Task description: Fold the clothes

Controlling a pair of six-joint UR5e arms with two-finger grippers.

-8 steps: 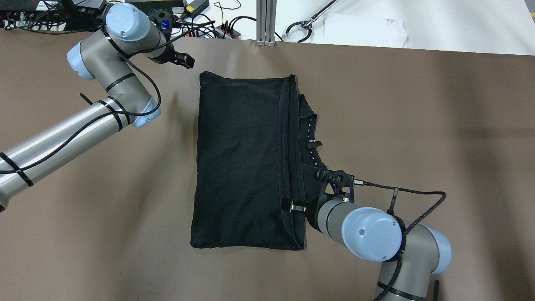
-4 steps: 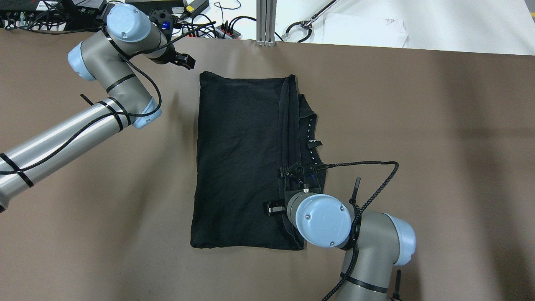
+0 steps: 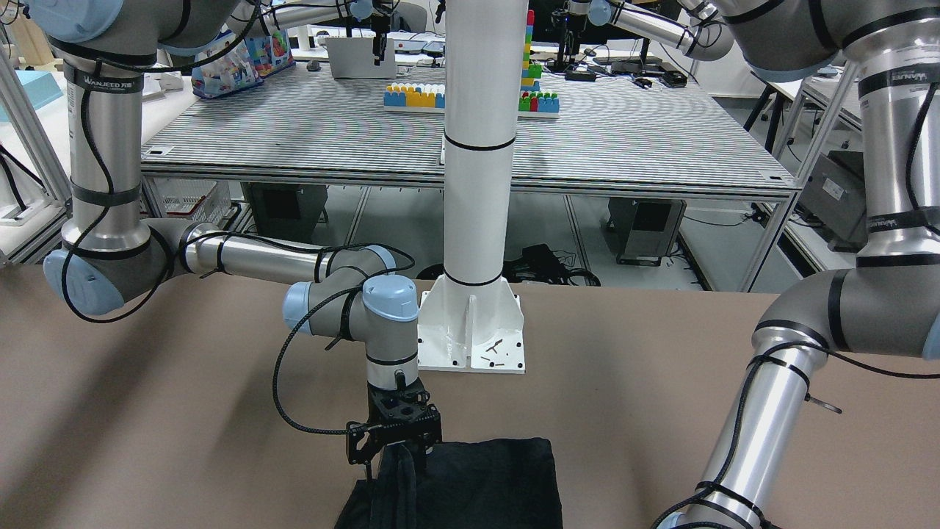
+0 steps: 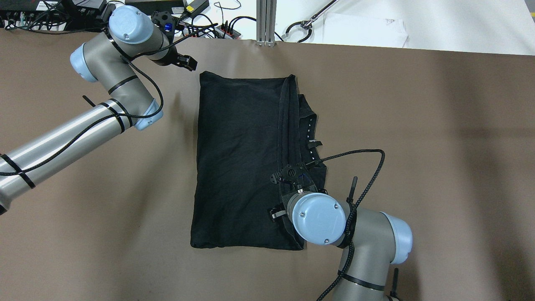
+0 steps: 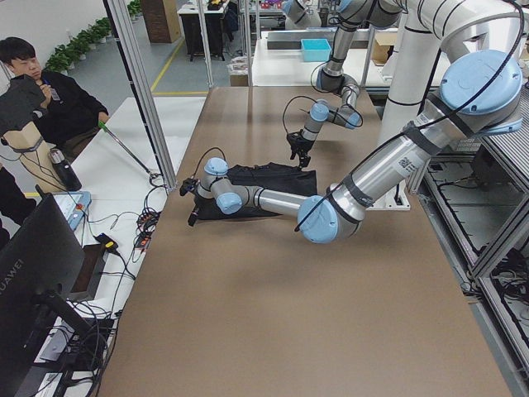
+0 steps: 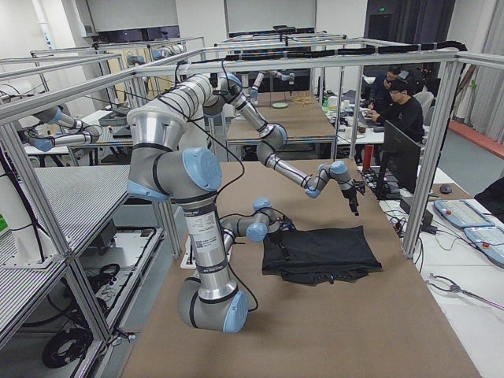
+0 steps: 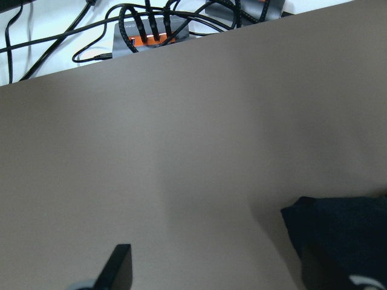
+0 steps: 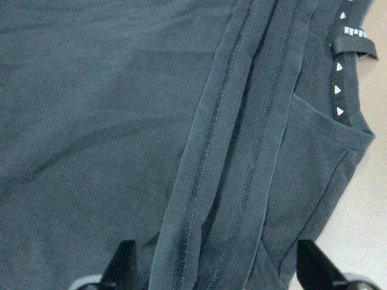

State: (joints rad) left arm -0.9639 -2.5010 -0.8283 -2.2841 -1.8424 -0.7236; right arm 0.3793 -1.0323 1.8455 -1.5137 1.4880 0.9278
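Note:
The clothes (image 4: 242, 159) are one black garment folded into a tall rectangle on the brown table, with a stitched hem strip (image 8: 242, 139) down its right side and a collar with a small tag (image 8: 354, 48) showing beyond it. My right gripper (image 8: 217, 269) hangs open just above the near part of that hem, one finger on each side. It points straight down in the front-facing view (image 3: 396, 459). My left gripper (image 4: 186, 62) is open beside the garment's far left corner (image 7: 338, 241), apart from it and holding nothing.
A white post with a bolted base (image 3: 470, 330) stands at the robot's side of the table. Cables and a power strip (image 4: 225, 31) and a white sheet (image 4: 363, 29) lie past the far edge. People sit at desks (image 5: 41, 99) beyond the table.
My right arm has swung left, from the garment's right edge to above the hem, then settled. The left arm has shifted only slightly. The clothes have not moved.

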